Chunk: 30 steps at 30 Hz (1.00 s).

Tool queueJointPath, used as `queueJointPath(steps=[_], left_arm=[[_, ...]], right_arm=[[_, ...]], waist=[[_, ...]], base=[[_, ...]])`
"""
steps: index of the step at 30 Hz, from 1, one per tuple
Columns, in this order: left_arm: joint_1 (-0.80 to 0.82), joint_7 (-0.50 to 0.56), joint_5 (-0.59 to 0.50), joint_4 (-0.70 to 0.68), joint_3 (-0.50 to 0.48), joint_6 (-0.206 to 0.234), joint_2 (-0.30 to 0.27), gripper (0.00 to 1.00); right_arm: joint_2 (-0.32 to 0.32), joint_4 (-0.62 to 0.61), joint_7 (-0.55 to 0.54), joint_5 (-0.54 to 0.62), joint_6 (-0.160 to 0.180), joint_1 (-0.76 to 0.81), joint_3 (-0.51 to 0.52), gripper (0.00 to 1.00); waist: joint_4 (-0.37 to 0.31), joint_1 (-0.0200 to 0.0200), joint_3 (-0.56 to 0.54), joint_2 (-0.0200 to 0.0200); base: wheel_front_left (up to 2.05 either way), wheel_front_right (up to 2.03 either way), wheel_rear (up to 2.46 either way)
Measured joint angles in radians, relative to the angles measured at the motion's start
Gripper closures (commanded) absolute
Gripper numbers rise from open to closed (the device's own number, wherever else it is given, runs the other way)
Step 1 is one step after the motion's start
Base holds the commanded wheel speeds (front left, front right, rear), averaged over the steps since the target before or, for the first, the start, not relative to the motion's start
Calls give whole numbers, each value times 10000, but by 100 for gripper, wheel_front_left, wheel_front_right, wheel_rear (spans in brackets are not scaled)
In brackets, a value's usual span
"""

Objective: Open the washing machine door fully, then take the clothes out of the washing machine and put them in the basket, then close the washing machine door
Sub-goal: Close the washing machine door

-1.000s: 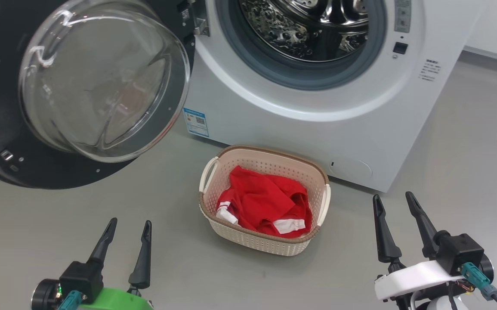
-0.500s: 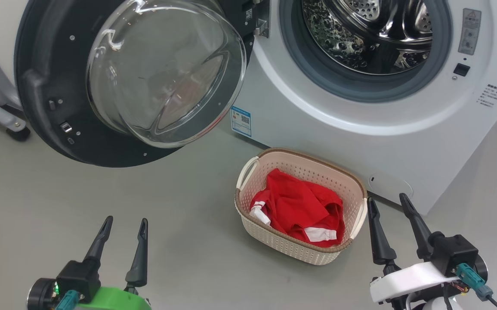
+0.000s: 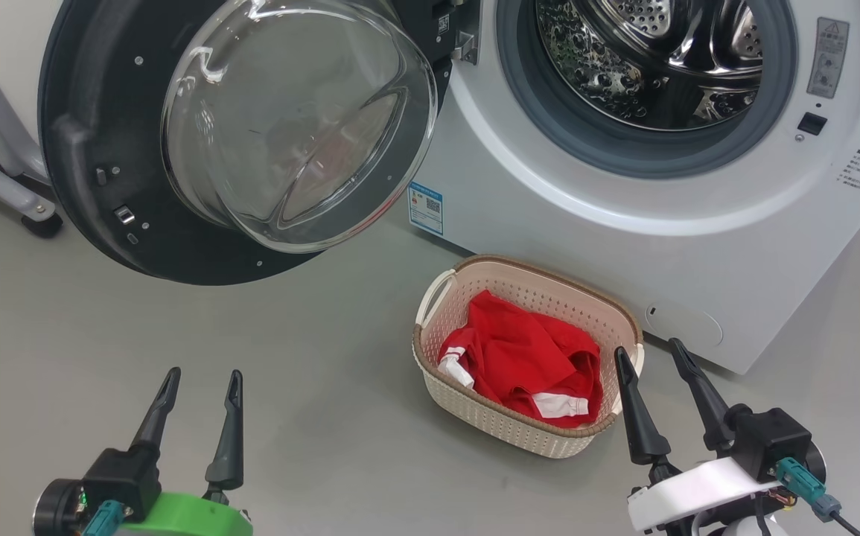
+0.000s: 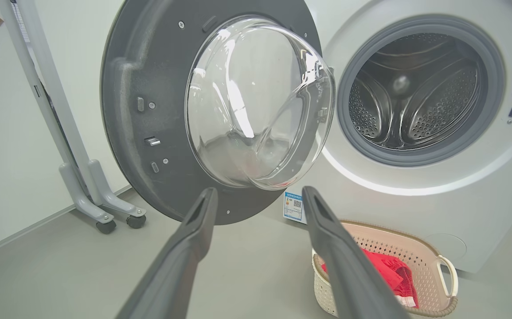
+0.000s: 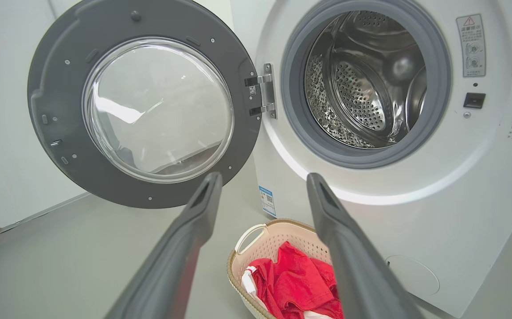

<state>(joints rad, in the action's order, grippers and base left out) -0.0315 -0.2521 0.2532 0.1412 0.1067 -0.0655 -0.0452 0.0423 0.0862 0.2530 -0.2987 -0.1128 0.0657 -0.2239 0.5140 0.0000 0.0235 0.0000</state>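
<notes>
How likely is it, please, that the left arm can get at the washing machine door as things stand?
Probably yes: the left gripper is open and empty, with bare floor between it and the washing machine door.

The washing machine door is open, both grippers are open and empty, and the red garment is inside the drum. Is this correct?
No. The red garment lies in the basket, as the head view shows. Otherwise right: door open, left gripper and right gripper open and empty.
</notes>
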Motion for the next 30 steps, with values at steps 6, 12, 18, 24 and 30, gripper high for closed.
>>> queueJointPath(steps=[6, 12, 18, 24, 30], left_arm=[[0, 0, 0, -84, 35, -2, 2, 0], [0, 0, 2, -140, -44, 0, 2, 0], [0, 0, 2, -201, -98, 75, 2, 0], [-1, 0, 2, -247, -109, 77, 2, 0], [-6, 0, 2, -259, -111, 77, 2, 0]], right_arm=[[4, -17, 0, 0, 0, -4, 75, 0], [4, 12, 0, 0, -4, -65, -15, 0], [6, 77, 0, 0, -6, -183, -128, 0], [6, 159, 0, 0, -10, -272, -203, 0], [8, 192, 0, 0, -25, -354, -234, 0]], waist=[[64, 0, 154, 0], [179, 0, 286, 0], [210, 0, 317, 0], [226, 0, 318, 0], [226, 0, 309, 0]], base=[[0, 0, 0], [0, 0, 0], [0, 0, 0], [0, 0, 0], [0, 0, 0]])
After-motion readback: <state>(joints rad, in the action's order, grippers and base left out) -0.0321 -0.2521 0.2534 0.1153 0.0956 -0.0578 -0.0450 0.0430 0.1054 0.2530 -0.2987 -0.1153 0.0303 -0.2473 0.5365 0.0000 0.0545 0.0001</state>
